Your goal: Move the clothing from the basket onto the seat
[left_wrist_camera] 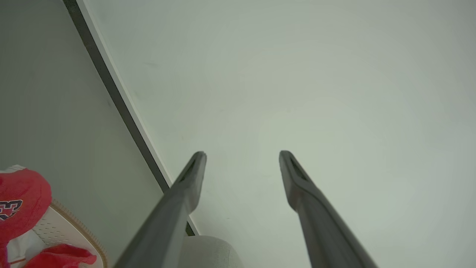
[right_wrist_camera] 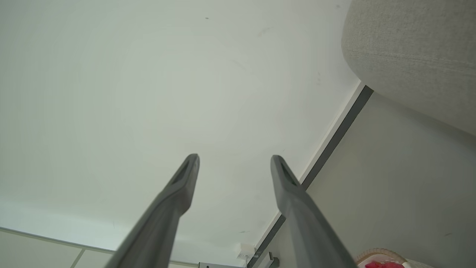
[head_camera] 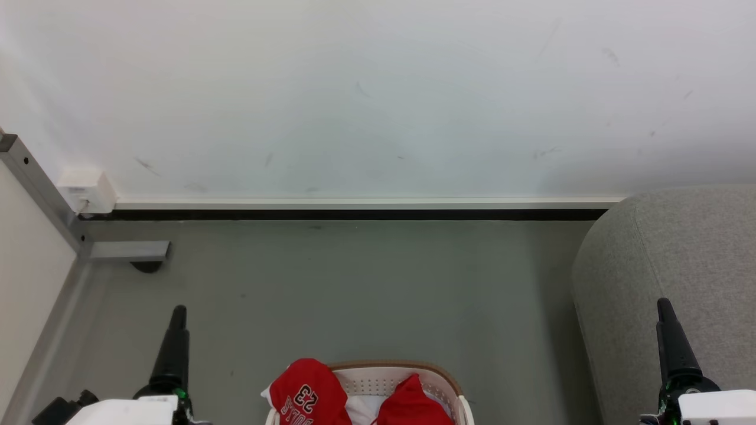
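Our left hand [left_wrist_camera: 241, 153] is spread, its two dark fingers apart with nothing between them, pointing toward the pale wall [head_camera: 354, 88]. Our right hand [right_wrist_camera: 234, 157] is spread in the same way and also empty. Both hang above the grey floor [head_camera: 354, 283], well apart from each other, with the basket [head_camera: 413, 366] between them and lower.

The red jersey [head_camera: 307, 392] lies in the basket, one mound with the white "23" drooping over the left rim and a second red mound to its right. The basket stands on the floor away from the wall edge. The grey seat [head_camera: 667, 248] stands to our right, at the floor's far right edge against the wall.

We judge that the task is at its start, with the reach into the basket not yet begun. The next move calls for lowering a hand to the red fabric, pinching a good fold, lifting it clear of the rim and carrying it right to the seat.

The near half of the basket is cut off, so we cannot tell how much fabric lies there, nor whether the two red mounds are one garment. A pale cloth [head_camera: 360, 408] shows between them. The seat is cut off too.
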